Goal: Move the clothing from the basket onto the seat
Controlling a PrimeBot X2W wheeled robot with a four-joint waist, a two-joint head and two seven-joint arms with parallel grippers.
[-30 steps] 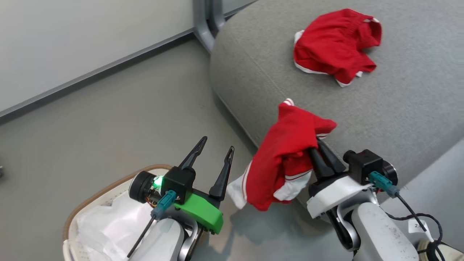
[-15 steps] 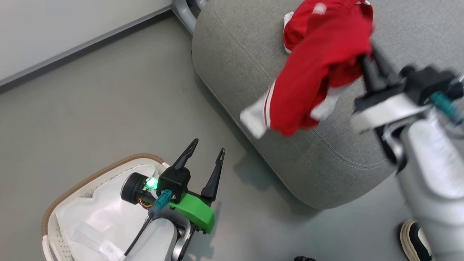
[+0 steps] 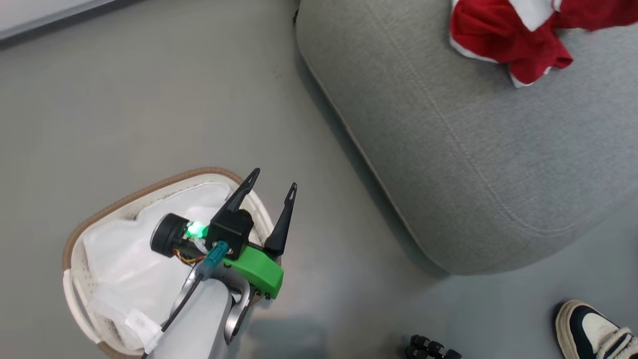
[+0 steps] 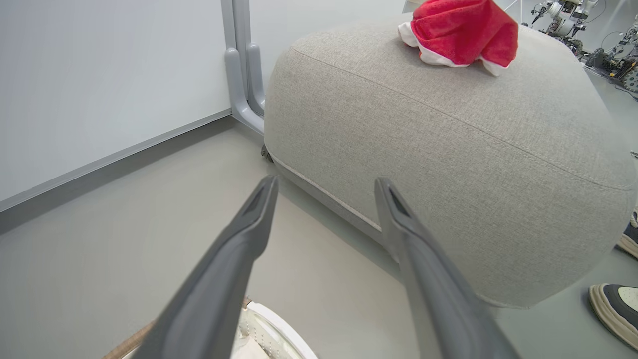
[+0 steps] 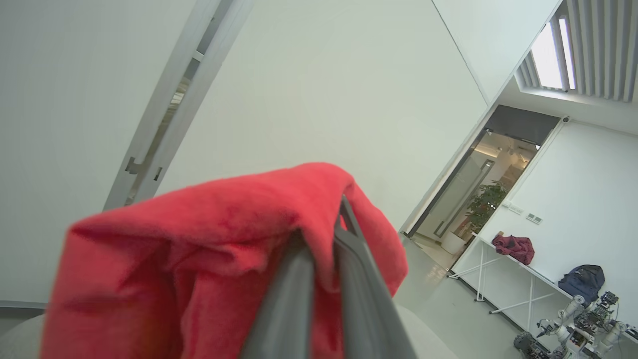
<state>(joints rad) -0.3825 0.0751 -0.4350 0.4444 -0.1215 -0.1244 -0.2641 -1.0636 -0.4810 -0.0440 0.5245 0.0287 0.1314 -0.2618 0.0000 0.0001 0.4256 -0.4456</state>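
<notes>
Red garment clamped in shut right pincer, draping limp over fingers. Second red piece lies on seat. Left pincer gapes empty over basket. Cloth looks light, soft, floppy. Best hold: bunched fold, not trim.

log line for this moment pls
left gripper: open, above basket | right gripper: shut on red garment | seat: second garment lying on it
</notes>
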